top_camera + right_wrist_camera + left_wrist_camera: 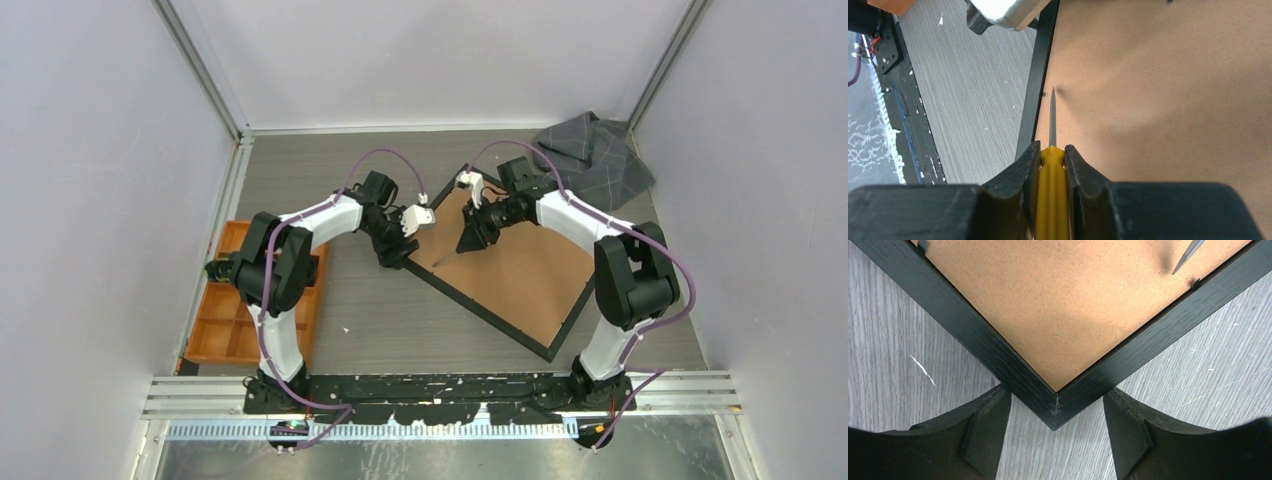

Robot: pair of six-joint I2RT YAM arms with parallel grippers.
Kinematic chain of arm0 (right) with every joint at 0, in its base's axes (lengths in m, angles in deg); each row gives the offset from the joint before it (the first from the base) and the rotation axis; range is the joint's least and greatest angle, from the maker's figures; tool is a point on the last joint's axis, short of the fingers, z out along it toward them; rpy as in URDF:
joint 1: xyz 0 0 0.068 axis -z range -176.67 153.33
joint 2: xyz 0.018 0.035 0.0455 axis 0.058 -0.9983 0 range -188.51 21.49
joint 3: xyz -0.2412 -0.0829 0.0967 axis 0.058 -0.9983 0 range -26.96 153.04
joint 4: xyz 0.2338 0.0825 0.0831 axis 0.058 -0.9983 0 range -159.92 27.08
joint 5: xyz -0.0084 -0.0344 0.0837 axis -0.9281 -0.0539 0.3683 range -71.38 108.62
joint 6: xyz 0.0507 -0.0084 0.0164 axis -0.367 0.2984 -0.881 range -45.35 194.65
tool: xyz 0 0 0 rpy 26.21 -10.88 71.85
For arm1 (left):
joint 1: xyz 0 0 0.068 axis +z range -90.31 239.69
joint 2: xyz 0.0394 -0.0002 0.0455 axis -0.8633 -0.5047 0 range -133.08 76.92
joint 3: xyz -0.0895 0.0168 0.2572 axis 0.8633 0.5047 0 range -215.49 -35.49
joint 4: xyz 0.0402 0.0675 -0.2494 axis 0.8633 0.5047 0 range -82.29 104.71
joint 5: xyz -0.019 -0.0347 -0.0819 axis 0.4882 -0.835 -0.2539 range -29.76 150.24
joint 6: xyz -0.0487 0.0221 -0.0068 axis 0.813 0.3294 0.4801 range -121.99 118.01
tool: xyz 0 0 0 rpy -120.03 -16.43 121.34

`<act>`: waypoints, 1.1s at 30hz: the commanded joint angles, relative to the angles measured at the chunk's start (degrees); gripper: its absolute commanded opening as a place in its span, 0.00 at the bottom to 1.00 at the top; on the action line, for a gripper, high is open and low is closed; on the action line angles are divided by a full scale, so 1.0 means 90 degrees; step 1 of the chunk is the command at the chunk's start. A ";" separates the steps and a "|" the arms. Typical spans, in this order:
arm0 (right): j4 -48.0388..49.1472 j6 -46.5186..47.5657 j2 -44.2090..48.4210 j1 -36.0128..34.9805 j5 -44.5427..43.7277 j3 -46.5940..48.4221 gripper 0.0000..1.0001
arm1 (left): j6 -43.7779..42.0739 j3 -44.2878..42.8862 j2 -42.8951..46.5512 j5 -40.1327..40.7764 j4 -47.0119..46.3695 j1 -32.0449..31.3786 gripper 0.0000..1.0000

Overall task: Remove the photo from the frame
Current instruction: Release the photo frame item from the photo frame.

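orange tray: far left | grey cloth: crumpled, far right | screwdriver: yellow handle, grey shaft

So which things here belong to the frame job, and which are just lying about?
In use:
frame, back up
yellow-handled screwdriver, held in the right tool
left tool, open astride the frame's corner

Lying about:
orange compartment tray
grey cloth

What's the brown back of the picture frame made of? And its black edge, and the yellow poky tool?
The brown backing board looks like pressed fibreboard: matte, finely speckled, no grain. The black frame edge seems painted wood, since grain lines show through. The screwdriver has a glossy yellow handle, probably plastic, and a dull grey shaft, likely metal.
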 commanded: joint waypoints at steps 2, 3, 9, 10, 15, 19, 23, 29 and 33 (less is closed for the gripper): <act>-0.0342 0.0278 -0.0134 -0.0002 0.0143 0.0200 0.01 | 0.0083 -0.0099 -0.0146 0.0010 -0.0178 -0.0029 0.69; -0.0461 0.0372 -0.0158 -0.0004 0.0186 0.0248 0.01 | 0.0085 -0.0095 -0.0150 0.0013 -0.0171 -0.0029 0.69; -0.0712 0.0606 -0.0276 -0.0004 0.0202 0.0303 0.01 | 0.0084 -0.0094 -0.0153 0.0010 -0.0179 -0.0029 0.69; -0.0783 0.0671 -0.0296 -0.0020 0.0228 0.0333 0.01 | 0.0086 -0.0100 -0.0146 0.0012 -0.0171 -0.0029 0.69; -0.0832 0.0734 -0.0280 -0.0079 0.0230 0.0341 0.01 | 0.0094 -0.0101 -0.0152 0.0020 -0.0169 -0.0029 0.69; -0.0529 0.0585 -0.0229 -0.0160 0.0198 0.0180 0.01 | 0.0093 -0.0101 -0.0160 0.0026 -0.0174 -0.0029 0.69; -0.0533 0.0655 -0.0256 -0.0324 0.0161 0.0166 0.01 | 0.0088 -0.0105 -0.0146 0.0022 -0.0173 -0.0029 0.69; -0.0759 0.1136 -0.0213 -0.0531 -0.0112 0.0146 0.01 | 0.0086 -0.0106 -0.0153 0.0021 -0.0173 -0.0029 0.69; -0.0931 0.1534 -0.0015 -0.0935 -0.0496 0.0112 0.01 | 0.0096 -0.0108 -0.0159 0.0025 -0.0174 -0.0029 0.69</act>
